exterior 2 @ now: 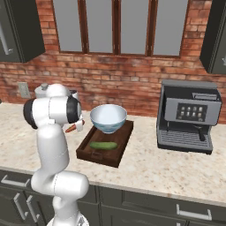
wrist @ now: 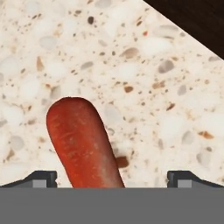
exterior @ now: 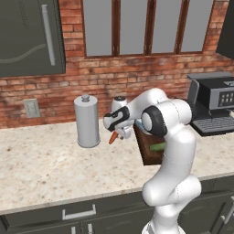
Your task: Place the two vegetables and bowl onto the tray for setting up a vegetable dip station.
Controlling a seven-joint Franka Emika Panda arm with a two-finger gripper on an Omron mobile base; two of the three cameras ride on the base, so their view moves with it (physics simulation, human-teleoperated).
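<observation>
One carrot (wrist: 83,142), one cucumber (exterior 2: 103,145), one bowl (exterior 2: 108,117), one wooden tray (exterior 2: 122,146). One grey canister (exterior: 87,121), one coffee machine (exterior 2: 189,116), one wall socket (exterior: 31,108), all on or above one speckled surface (exterior: 41,164).

A speckled beige stone counter (exterior 2: 167,170) runs under the brick wall. On it, left of the tray (exterior 2: 111,158), stands a tall grey canister (exterior: 87,122), with the carrot (exterior: 112,137) between them. Right of the tray stands a coffee machine (exterior 2: 189,116).
</observation>
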